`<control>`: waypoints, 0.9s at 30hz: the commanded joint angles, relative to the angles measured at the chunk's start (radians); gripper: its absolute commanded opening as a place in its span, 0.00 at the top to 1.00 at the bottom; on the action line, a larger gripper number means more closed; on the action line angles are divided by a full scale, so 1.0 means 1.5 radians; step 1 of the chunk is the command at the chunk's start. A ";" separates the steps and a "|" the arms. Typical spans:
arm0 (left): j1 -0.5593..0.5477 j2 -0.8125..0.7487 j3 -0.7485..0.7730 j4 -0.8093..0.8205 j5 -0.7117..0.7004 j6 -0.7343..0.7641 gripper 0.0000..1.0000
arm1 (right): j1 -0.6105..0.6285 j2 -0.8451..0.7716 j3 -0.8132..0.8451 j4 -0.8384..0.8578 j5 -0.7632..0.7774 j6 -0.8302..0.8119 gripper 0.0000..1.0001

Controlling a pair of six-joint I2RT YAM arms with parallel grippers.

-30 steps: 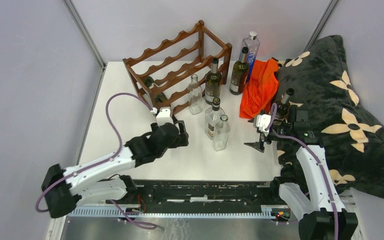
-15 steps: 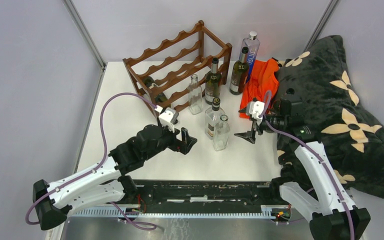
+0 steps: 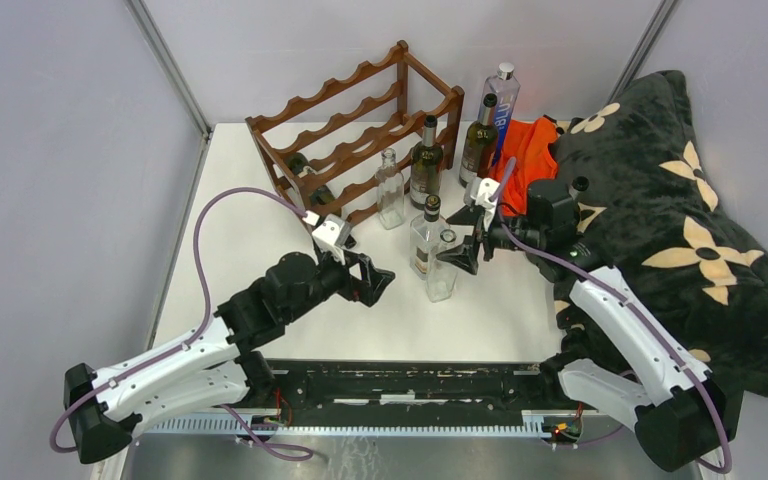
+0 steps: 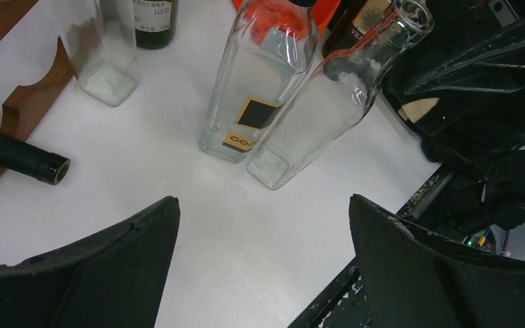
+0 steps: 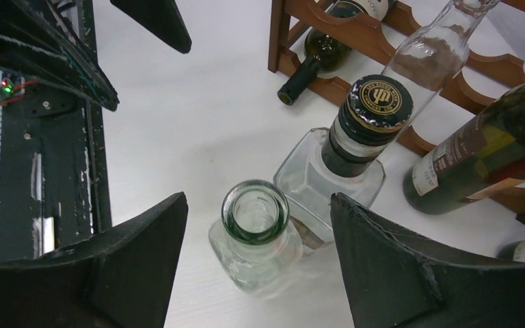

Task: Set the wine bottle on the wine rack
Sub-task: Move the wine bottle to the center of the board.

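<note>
Overhead view of a white table [image 3: 260,240] with two robot arms at the near edge. At the back, left of centre, a reddish-brown rack [image 3: 360,95] with three tiers of wavy rails. In its bottom tier, a dark lying bottle [image 5: 314,55], mouth toward the near right. Just right of the rack, upright: a slim clear bottle [image 3: 390,190], a dark bottle [image 3: 425,165], a second dark bottle [image 3: 477,145] and a tall blue bottle [image 3: 501,100]. Nearer, at mid-table, a clear capped bottle [image 3: 423,238] and a clear open bottle [image 3: 442,270], upright, side by side. Directly above the open bottle's mouth, the right claw [image 5: 256,201], spread wide to either side of the neck, gap on both sides, gripping nothing. Left of these two bottles, above bare table, the left claw [image 4: 263,205], fully spread and empty. At the right edge, an orange cloth [image 3: 532,160] against a black flowered blanket [image 3: 680,220].
</note>
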 commanded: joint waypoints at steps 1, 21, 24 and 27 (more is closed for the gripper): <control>0.000 -0.019 -0.014 0.050 -0.007 -0.003 0.03 | 0.020 0.013 0.009 0.067 0.041 0.069 0.22; 0.000 0.033 0.036 0.117 0.061 0.058 0.05 | -0.099 -0.018 0.046 -0.009 0.049 0.011 0.96; 0.000 0.067 0.061 0.117 0.077 0.070 0.07 | -0.139 0.003 0.061 0.010 0.048 0.015 0.96; 0.000 0.091 0.076 0.117 0.088 0.073 0.07 | -0.163 0.051 0.084 0.063 0.048 0.037 0.96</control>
